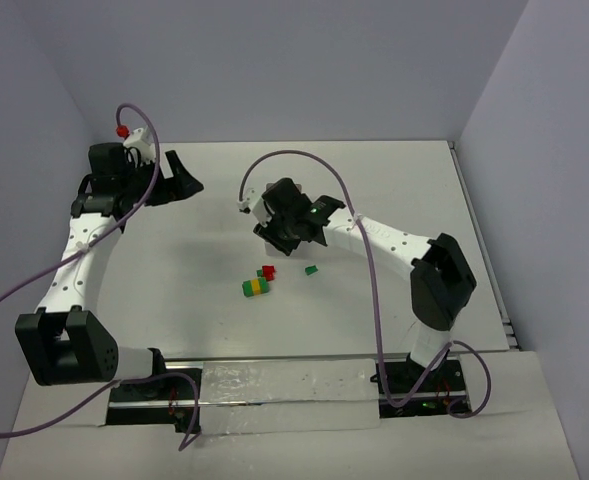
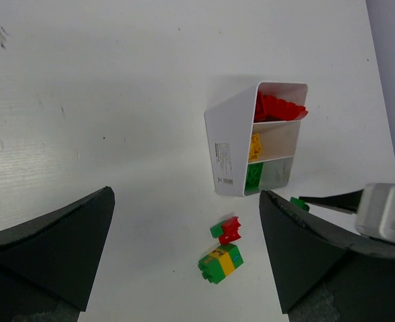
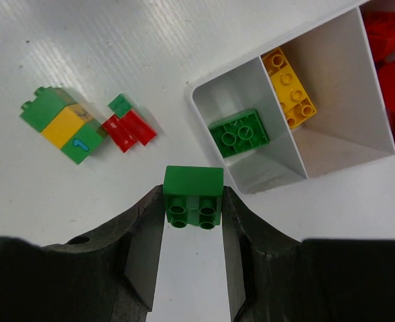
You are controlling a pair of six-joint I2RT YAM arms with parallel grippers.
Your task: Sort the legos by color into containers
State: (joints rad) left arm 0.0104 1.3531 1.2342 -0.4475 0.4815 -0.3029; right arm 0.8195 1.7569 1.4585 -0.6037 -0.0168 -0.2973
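My right gripper (image 3: 193, 204) is shut on a green brick (image 3: 193, 188), held just off the near corner of the white three-compartment tray (image 3: 210, 94). The tray holds a green brick (image 3: 239, 133), a yellow brick (image 3: 290, 87) and red bricks (image 3: 388, 67), one colour per compartment. On the table in front of the tray lie a green-yellow-green stack (image 3: 62, 124) and a red-and-green piece (image 3: 127, 126). In the top view my right gripper (image 1: 292, 228) covers most of the tray. My left gripper (image 1: 182, 180) is open and empty at the far left, well away from the bricks.
In the top view the stack (image 1: 257, 287) and the red piece (image 1: 268, 272) lie mid-table, with a small green brick (image 1: 311, 269) beside them. It is not the held one. Purple cables loop over both arms. Walls enclose the table.
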